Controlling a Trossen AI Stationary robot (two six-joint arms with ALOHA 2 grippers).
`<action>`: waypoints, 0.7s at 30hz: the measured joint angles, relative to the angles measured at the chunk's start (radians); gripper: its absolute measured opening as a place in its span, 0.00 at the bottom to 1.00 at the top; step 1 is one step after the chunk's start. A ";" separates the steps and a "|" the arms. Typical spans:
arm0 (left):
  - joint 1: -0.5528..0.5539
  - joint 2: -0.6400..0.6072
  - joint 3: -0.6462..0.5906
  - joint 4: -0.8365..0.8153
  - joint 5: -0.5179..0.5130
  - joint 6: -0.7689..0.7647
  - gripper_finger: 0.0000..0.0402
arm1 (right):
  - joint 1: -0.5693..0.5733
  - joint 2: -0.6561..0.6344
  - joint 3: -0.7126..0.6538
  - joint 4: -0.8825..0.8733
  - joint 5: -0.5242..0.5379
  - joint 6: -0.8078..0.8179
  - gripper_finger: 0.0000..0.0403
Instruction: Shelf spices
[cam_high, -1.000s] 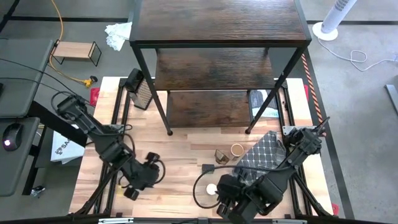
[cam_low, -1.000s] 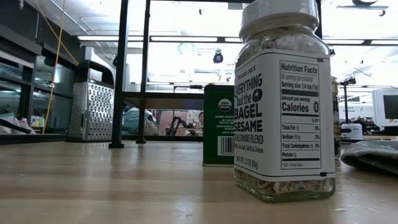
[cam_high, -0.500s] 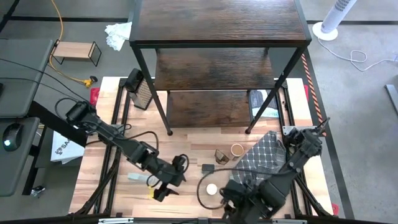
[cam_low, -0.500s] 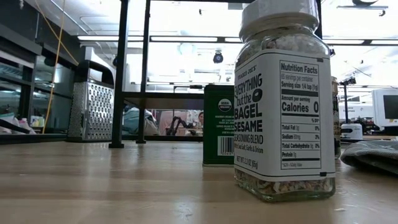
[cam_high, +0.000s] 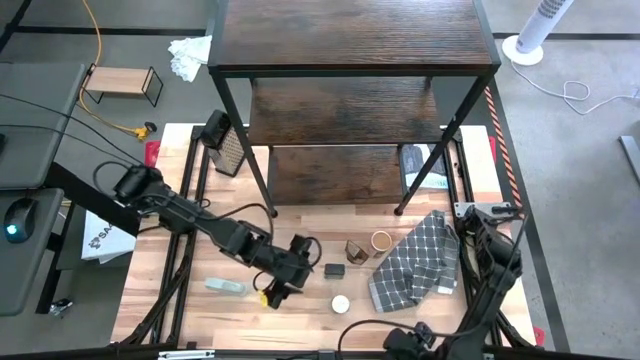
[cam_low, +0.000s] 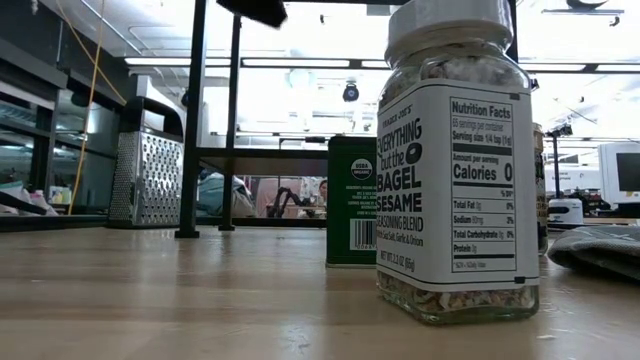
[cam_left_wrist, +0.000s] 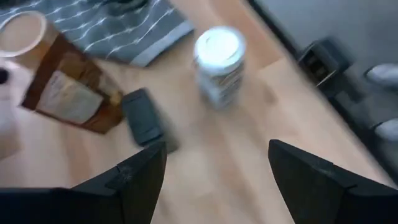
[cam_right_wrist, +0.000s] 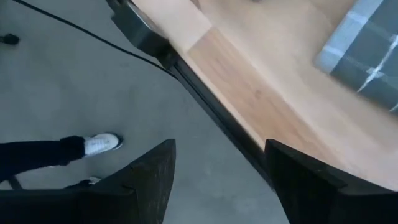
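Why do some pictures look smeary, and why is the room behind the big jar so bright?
Left wrist view: the white-capped jar and dark jar are smeared. Right wrist view: the table edge is streaky. Low view: ceiling lights glare white behind the shelf, though the jar's label reads sharp.

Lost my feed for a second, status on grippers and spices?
Left gripper open, above the table near white-capped jar. Right gripper open, off the front edge. Spices unshelved; shelf bare. Patterned cloth beside them.

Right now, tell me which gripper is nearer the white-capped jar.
Left. The left gripper hovers open just beside the white-capped jar; the right gripper hangs off the table's front edge, over the floor.
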 joint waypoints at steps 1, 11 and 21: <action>0.012 0.004 0.005 -0.010 -0.006 0.018 0.70 | -0.001 0.010 0.000 0.014 -0.002 0.009 0.60; 0.225 0.007 0.007 -0.024 0.174 0.258 0.70 | -0.005 0.053 0.000 0.037 0.085 0.222 0.60; 0.356 0.042 0.006 -0.023 0.218 0.254 0.70 | -0.009 0.054 0.000 -0.023 0.067 0.187 0.60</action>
